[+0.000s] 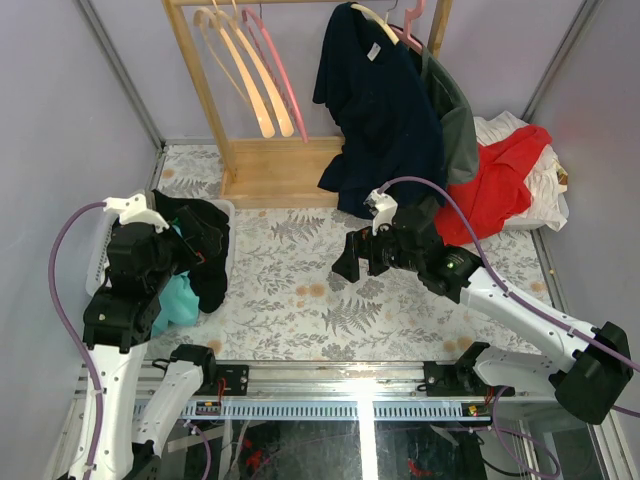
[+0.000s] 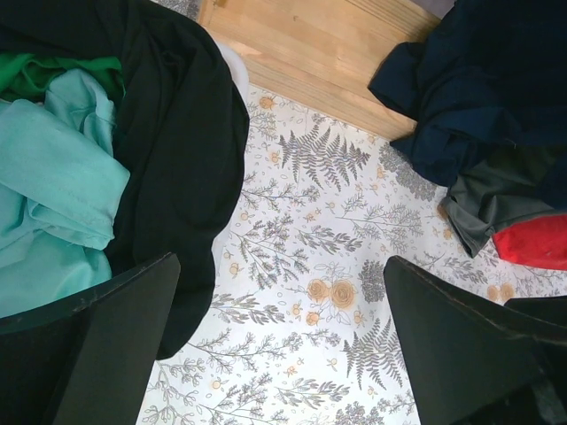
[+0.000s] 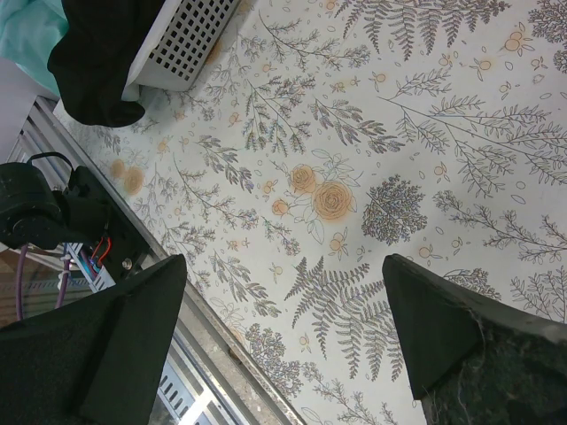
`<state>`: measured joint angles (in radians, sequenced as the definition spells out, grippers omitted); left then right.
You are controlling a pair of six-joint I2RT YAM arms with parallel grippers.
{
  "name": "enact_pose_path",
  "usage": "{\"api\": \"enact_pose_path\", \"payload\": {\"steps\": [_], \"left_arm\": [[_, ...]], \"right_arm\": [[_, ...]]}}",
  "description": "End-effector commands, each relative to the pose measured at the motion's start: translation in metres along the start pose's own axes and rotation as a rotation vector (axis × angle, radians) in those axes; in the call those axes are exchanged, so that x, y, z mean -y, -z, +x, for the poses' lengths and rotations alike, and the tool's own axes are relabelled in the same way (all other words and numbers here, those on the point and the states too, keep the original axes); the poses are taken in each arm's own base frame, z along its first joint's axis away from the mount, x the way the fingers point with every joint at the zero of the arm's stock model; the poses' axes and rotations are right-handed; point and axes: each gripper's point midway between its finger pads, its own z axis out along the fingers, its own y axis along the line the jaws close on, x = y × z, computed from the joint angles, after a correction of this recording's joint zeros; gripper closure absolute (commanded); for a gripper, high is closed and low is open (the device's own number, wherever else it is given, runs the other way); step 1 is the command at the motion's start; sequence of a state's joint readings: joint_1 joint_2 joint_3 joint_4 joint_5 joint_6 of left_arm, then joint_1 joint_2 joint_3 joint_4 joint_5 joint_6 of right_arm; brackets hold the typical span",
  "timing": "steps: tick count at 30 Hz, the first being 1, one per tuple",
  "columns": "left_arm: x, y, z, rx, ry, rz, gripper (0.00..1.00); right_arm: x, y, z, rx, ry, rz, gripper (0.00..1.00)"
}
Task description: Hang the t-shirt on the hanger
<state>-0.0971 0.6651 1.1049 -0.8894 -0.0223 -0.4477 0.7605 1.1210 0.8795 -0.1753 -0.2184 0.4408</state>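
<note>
Seemingly t-shirt (image 2: 177, 159) overhangs basket (image 3: 182, 35).

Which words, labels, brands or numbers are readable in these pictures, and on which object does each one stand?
No text can be read in any view.
Neck tag of the navy t-shirt: too small to read.
Black t-shirt: no print or lettering shows on the visible fabric.

Legible text: none in any view.
Neck tag (image 1: 374, 52) on navy t-shirt (image 1: 385, 110), beyond right jaws: too small to read.
</note>
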Motion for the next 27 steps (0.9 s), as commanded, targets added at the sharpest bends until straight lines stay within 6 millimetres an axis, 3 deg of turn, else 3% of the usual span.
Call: {"api": "enact_pose_path", "payload": {"steps": [1, 15, 21, 27], "left_arm": [[0.008, -0.001, -0.009, 0.044, -0.003, 0.040, 0.00], [-0.004, -0.006, -0.008, 0.030, -0.003, -0.031, 0.00], [-0.009, -0.024, -0.005, -0.025, -0.022, -0.079, 0.00], [-0.038, -0.051, -0.006, -0.053, -0.047, -0.261, 0.00]], "right_arm": [[-0.006, 0.005, -0.013, 0.051, 0.017, -0.011, 0.01], [-0.005, 0.005, -0.010, 0.045, 0.013, -0.007, 0.01], [-0.006, 0.007, -0.010, 0.048, 0.013, -0.011, 0.01], [-0.008, 0.013, -0.010, 0.054, 0.021, -0.020, 0.01]]}}
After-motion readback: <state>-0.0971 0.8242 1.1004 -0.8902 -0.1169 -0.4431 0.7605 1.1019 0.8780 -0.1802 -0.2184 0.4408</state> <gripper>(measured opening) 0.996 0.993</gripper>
